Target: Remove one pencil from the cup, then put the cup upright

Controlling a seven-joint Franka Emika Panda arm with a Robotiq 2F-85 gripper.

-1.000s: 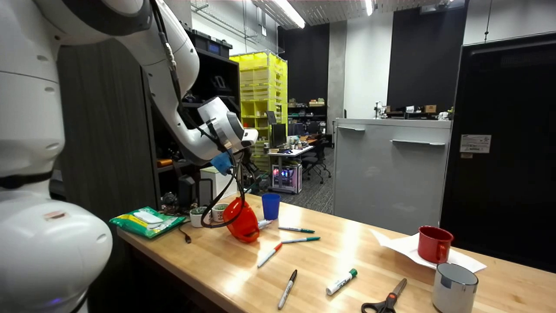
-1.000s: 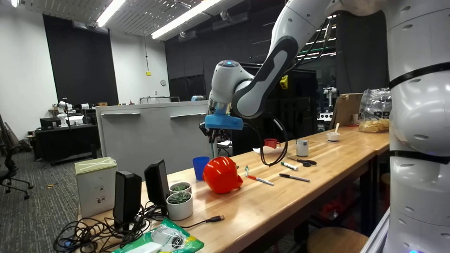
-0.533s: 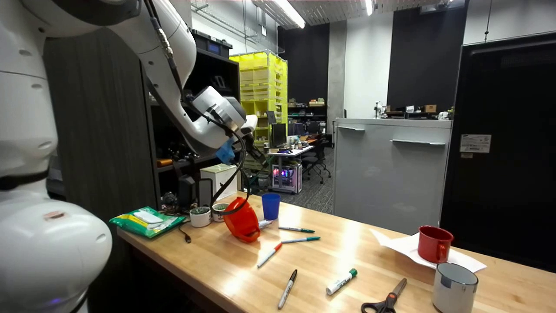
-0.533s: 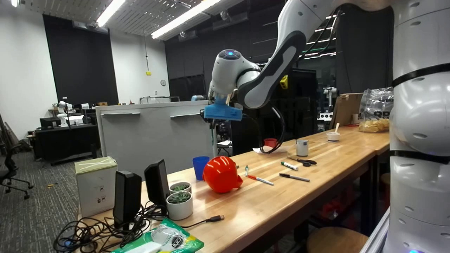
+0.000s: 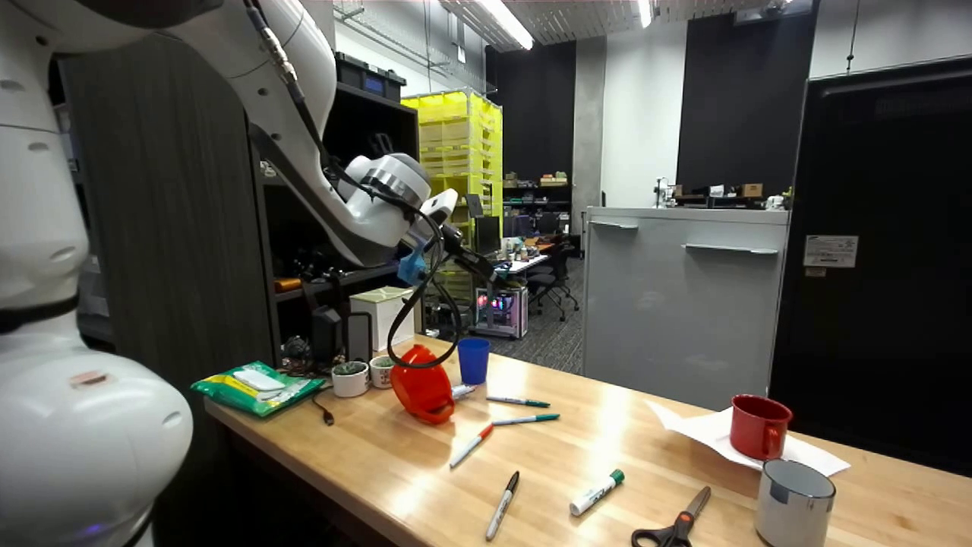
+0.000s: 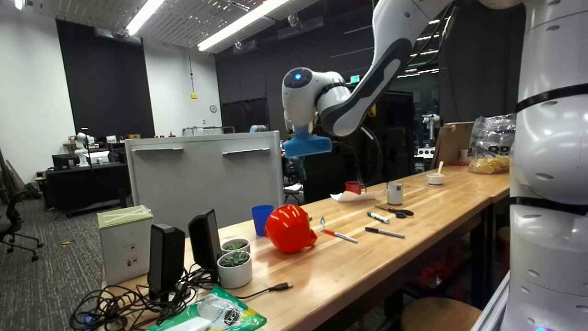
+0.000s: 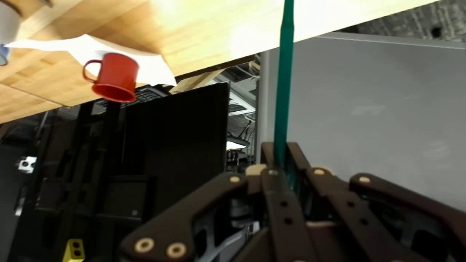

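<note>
One slim teal-green pencil (image 7: pixel 284 83) pinched in the dark two-fingered metal gripper (image 7: pixel 281 151). Red-orange, wide-mouthed plastic cup (image 6: pixel 289 230) lies on its side, right of the tapered blue plastic tumbler (image 6: pixel 261 219) in an exterior view. Risk: narrow contact could let pencil swivel; careless righting might topple tumbler.

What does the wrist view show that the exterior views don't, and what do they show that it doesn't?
Only the wrist view clearly shows the claw closed on the green pencil; in both exterior views that grip can't be made out.

In both exterior views but not the wrist view: the tipped red-orange cup, the blue cup, the potted plants and the green packet.

All three share the darker red cup, the white paper and the grey cabinet.
</note>
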